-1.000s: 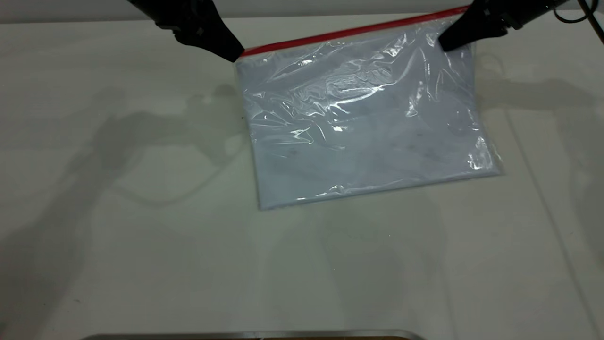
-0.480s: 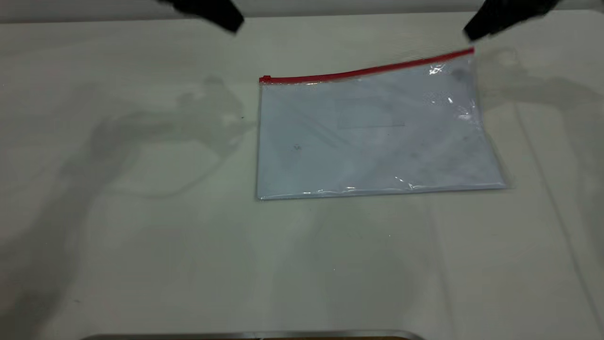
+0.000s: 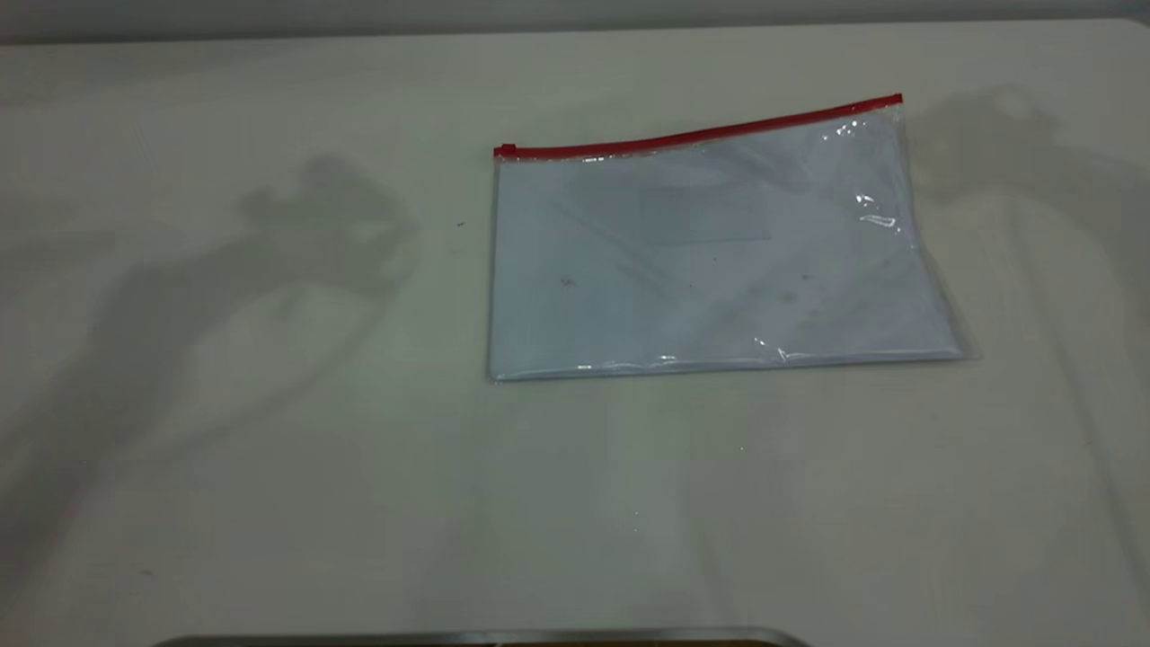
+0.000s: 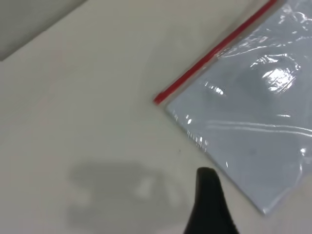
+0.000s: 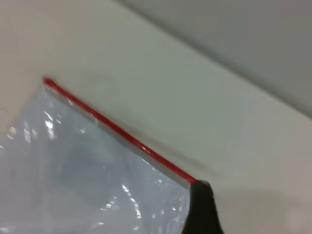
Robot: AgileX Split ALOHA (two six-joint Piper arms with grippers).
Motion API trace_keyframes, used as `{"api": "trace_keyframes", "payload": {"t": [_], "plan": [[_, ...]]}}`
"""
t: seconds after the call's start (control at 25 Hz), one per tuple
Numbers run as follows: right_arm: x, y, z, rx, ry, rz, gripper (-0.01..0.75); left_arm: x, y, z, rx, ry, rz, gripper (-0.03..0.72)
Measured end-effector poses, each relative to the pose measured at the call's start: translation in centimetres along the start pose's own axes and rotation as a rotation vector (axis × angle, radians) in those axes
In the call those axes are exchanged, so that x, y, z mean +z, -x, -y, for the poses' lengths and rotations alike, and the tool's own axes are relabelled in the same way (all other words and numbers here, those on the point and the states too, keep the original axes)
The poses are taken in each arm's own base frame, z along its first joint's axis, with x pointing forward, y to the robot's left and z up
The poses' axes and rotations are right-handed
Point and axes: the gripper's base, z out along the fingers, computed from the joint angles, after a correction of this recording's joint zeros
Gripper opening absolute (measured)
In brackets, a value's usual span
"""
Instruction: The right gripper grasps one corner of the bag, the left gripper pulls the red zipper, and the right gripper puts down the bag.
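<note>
both grippers have gone up out of the outside view. the bag lies flat right of middle, red zipper along its top edge. the right gripper hangs by the corner of the bag, nearer than the left gripper; both are open.

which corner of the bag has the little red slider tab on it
The far-left corner of the bag, at the left end of the red zipper. A small raised red tab sits there; the zipper's right end is plain, and the two near corners are bare clear plastic.
</note>
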Motion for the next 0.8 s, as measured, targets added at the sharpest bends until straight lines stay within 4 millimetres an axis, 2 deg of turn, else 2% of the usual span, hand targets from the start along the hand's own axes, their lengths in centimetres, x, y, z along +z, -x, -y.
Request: {"api": "trace_keyframes", "payload": {"t": [0.12, 0.24, 0.44, 0.56, 0.8], "plan": [[-5.4, 1.6, -2.3, 0.011, -0.006, 0.015, 0.597, -4.7, -0.2, 1.2, -0.060, 0.064, -0.028, 0.582], [-10.1, 2.2, -4.8, 0.006, 0.007, 0.010, 0.596, -8.6, -1.1, 2.3, -0.073, 0.125, -0.088, 0.582], [-16.4, 3.0, -8.1, 0.030, -0.024, 0.089, 0.592, -13.4, -2.9, 3.9, -0.051, 0.182, -0.172, 0.582], [-18.5, 2.6, -9.6, 0.096, -0.033, 0.116, 0.592, -15.3, -3.3, 4.7, -0.043, 0.195, -0.150, 0.582], [-19.3, -0.7, -11.8, 0.194, -0.010, 0.064, 0.592, -17.4, -5.3, 6.1, -0.159, 0.225, -0.111, 0.583]]}}
